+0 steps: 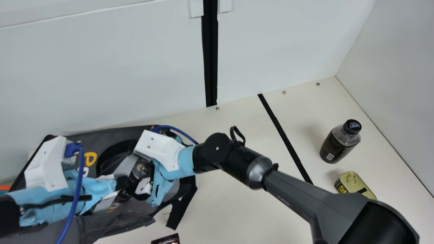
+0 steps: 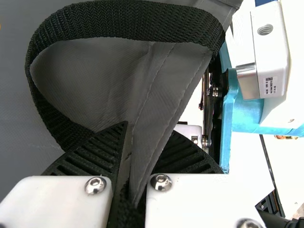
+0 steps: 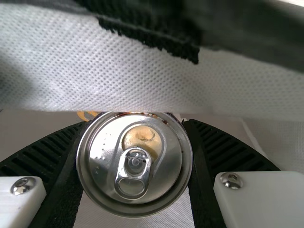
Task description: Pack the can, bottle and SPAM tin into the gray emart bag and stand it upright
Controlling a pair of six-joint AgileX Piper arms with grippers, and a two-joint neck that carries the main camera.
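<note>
Over at the left side of the table (image 1: 230, 210), the gray bag (image 1: 117, 218) is lying slumped, not standing, with a black strap (image 2: 128, 19) looping across its face. The left gripper (image 2: 148, 130) is pinching a fold of the bag's cloth, its fingers nearly together with only the fabric between them. I'd guess it is keeping the mouth open; were the fold slipping out, the limp side would be dropping over the opening and blocking the way.

Just beside it the can (image 3: 135, 161) is sitting within the bag's mouth, pull-tab end showing, the white lining (image 3: 152, 80) close around it. The right gripper (image 3: 137, 122) is clasping it, fingers spread only to the can's width and pressing on both sides. Seating the can seems to be the job in hand. The risk is in the letting go — too shallow, and it could be rolling back out; fingers opening wide in so tight a space could be snagging the lining and dragging the can along. The two grippers are also working very near each other, so a sideways push could be knocking them together.

Well off to the right, the bottle (image 1: 339, 144) is standing upright, with the SPAM tin (image 1: 353, 183) lying near it, both waiting to be packed.
</note>
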